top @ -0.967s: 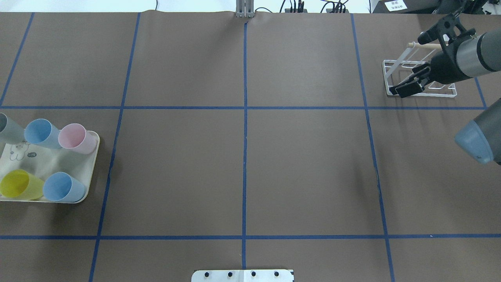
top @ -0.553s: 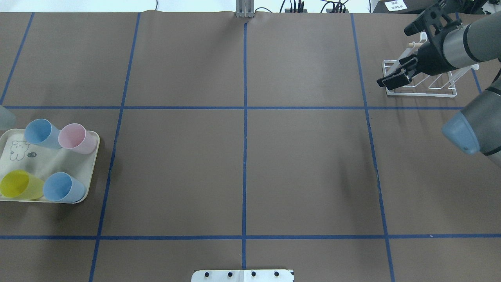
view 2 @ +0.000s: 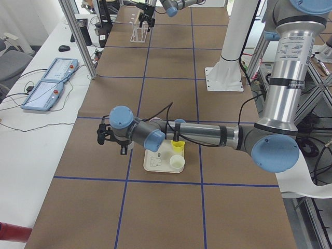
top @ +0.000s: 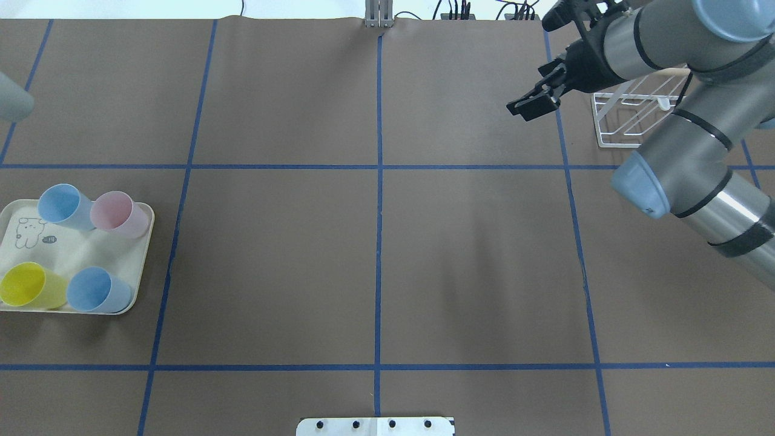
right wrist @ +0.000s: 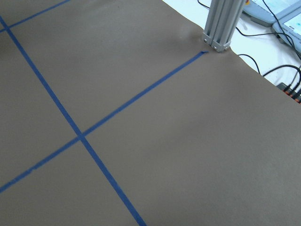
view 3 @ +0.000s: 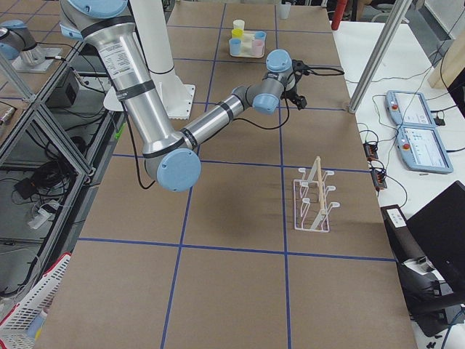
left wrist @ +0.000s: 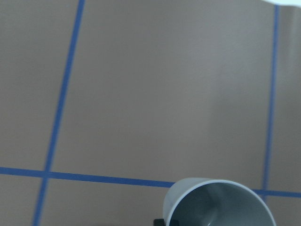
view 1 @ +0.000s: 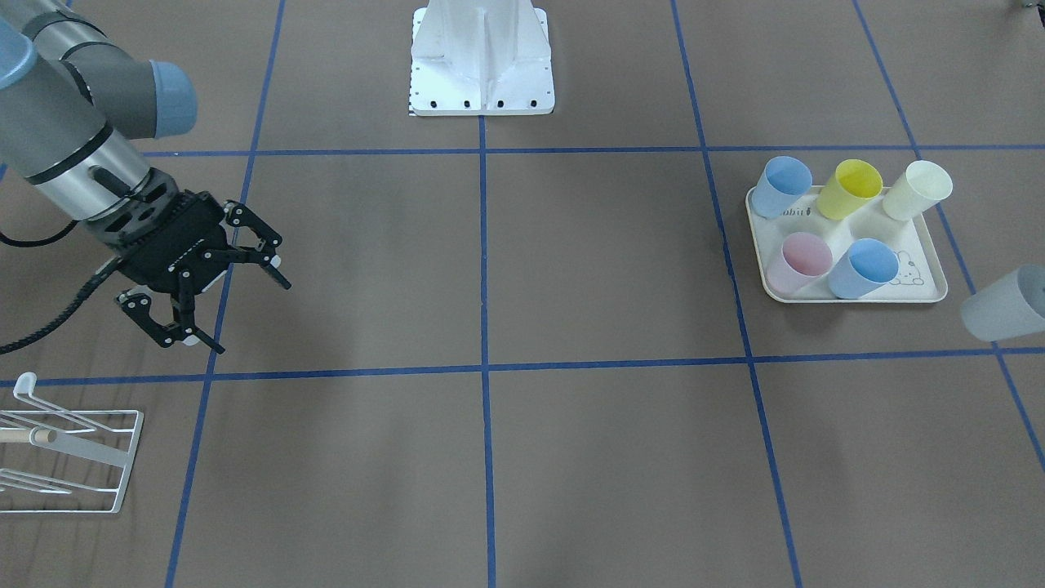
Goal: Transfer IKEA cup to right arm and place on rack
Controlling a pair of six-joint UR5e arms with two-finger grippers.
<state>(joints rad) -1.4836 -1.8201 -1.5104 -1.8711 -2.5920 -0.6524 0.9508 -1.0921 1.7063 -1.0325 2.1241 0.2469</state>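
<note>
A grey IKEA cup (view 1: 1004, 304) hangs in the air beyond the tray, at the left edge of the overhead view (top: 12, 103). In the left wrist view its open rim (left wrist: 218, 202) fills the bottom, with a bit of black finger beside it, so my left gripper (view 2: 105, 136) is shut on it. The right arm's gripper (view 1: 249, 314) is open and holds nothing. It hovers over the table to the left of the white wire rack (top: 629, 118) in the overhead view (top: 536, 100). The rack holds no cup.
A cream tray (top: 145, 242) at the table's left side carries several upright cups in blue, pink, yellow and cream. The robot's white base (view 1: 482, 82) stands at the near middle edge. A metal post (top: 379, 18) rises at the far middle edge.
The right gripper has swung away from the rack toward the table's far middle. The grey cup has moved from beside the tray toward the far side.
</note>
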